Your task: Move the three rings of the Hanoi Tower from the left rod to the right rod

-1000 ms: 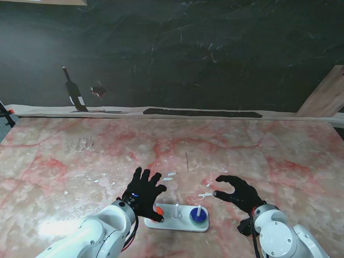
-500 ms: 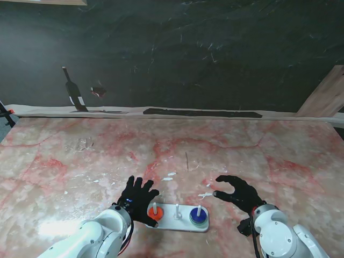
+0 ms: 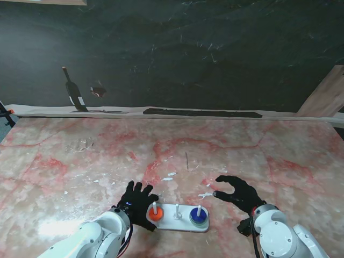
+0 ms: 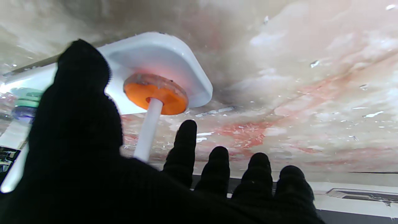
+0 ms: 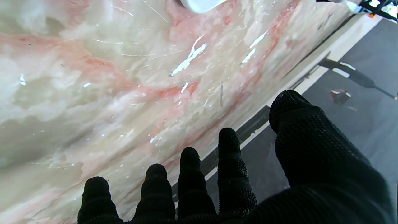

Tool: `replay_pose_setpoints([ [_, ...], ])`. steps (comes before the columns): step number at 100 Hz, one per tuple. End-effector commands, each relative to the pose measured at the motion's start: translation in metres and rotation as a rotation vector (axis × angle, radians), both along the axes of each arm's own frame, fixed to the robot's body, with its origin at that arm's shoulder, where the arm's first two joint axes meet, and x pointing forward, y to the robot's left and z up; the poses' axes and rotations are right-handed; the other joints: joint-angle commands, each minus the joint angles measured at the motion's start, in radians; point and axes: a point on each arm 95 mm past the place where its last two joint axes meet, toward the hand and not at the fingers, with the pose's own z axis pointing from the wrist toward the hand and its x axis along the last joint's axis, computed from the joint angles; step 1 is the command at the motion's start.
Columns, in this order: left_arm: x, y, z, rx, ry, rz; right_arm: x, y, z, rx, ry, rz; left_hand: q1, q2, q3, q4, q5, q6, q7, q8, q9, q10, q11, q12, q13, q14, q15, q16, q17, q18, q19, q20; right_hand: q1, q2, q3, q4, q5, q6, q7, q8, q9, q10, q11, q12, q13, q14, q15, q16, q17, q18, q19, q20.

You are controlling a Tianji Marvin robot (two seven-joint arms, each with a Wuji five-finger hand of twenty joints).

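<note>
Stand view: lower centre of frame, white tower base [image 3: 177, 221] with three rods; orange ring [image 3: 156, 214] on the left rod [image 3: 155, 206], middle rod [image 3: 177, 209] bare, blue ring [image 3: 198, 215] on the right rod [image 3: 199, 208]. A green sliver shows under the blue one; whether it is the third ring is hard to tell. Left hand [image 3: 138, 200], black glove, sits just beside the base's left end, covering that edge; fingers spread, holding nothing. Right hand [image 3: 236, 193] at lower right, apart from the base, fingers loosely curled and apart, empty. Both forearms are cut off by the bottom edge.

Left wrist view: thumb [image 4: 79, 102] blocks most of the base; orange ring [image 4: 156, 97] and its rod [image 4: 148, 129] are clear, blue and green blurred at the far left edge.

Right wrist view: only a base corner [image 5: 199, 4] at the top edge. Marble table [image 3: 258, 150] lies open across mid-frame up to its far edge.
</note>
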Motion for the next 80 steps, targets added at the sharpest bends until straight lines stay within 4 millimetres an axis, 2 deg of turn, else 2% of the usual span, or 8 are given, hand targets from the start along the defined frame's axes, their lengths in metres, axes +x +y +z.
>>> replay_pose_setpoints([
  [1, -0.0020, 0.0000, -0.0031, 0.000, 0.005, -0.007, -0.0023, 0.0025, -0.0018, 0.003, 0.008, 0.005, 0.018, -0.043, 0.016, -0.041, -0.005, -0.014, 0.018, 0.011, -0.039, 0.012, -0.012, 0.002, -0.026, -0.001, 0.000, 0.001, -0.003, 0.013, -0.009, -0.001, -0.034, -0.005, 0.009, 0.004, -0.013, 0.003, -0.006, -0.006, -0.033, -0.001, 0.022, 0.010, -0.018, -0.001, -0.007, 0.005, -0.007, 0.014, -0.016, 0.000],
  [31, -0.0007, 0.0008, -0.0047, 0.001, 0.010, -0.007, -0.0019, 0.0028, -0.0020, 0.003, 0.009, 0.005, 0.021, -0.050, 0.062, -0.023, -0.012, -0.053, 0.030, 0.023, -0.039, 0.007, -0.008, 0.013, -0.027, -0.002, 0.004, 0.013, -0.005, 0.010, -0.001, 0.010, -0.035, -0.005, 0.009, 0.004, -0.014, 0.002, -0.007, -0.006, -0.034, 0.000, 0.022, 0.010, -0.018, -0.001, -0.007, 0.005, -0.007, 0.014, -0.016, 0.000],
  [49, 0.0015, 0.0005, -0.0049, 0.006, 0.018, -0.013, -0.0018, 0.0029, -0.0021, 0.001, 0.010, 0.005, 0.015, -0.056, 0.077, -0.021, 0.002, -0.059, 0.016, 0.014, -0.039, 0.005, -0.006, 0.021, -0.027, -0.003, 0.005, 0.019, -0.006, 0.009, 0.001, 0.015, -0.036, -0.003, 0.009, 0.004, -0.014, 0.002, -0.007, -0.006, -0.033, -0.001, 0.022, 0.010, -0.018, -0.001, -0.007, 0.005, -0.007, 0.014, -0.016, 0.000],
  [80, 0.0022, -0.0012, -0.0104, 0.012, 0.027, -0.018, -0.0012, 0.0030, -0.0024, 0.001, 0.009, 0.008, 0.010, -0.042, 0.095, -0.017, 0.020, -0.114, 0.028, 0.024, -0.038, 0.002, -0.005, 0.031, -0.027, -0.003, 0.006, 0.026, -0.006, 0.008, 0.002, 0.020, -0.034, -0.004, 0.009, 0.004, -0.014, 0.004, -0.007, -0.006, -0.034, 0.000, 0.022, 0.010, -0.018, -0.002, -0.007, 0.005, -0.007, 0.014, -0.016, 0.000],
])
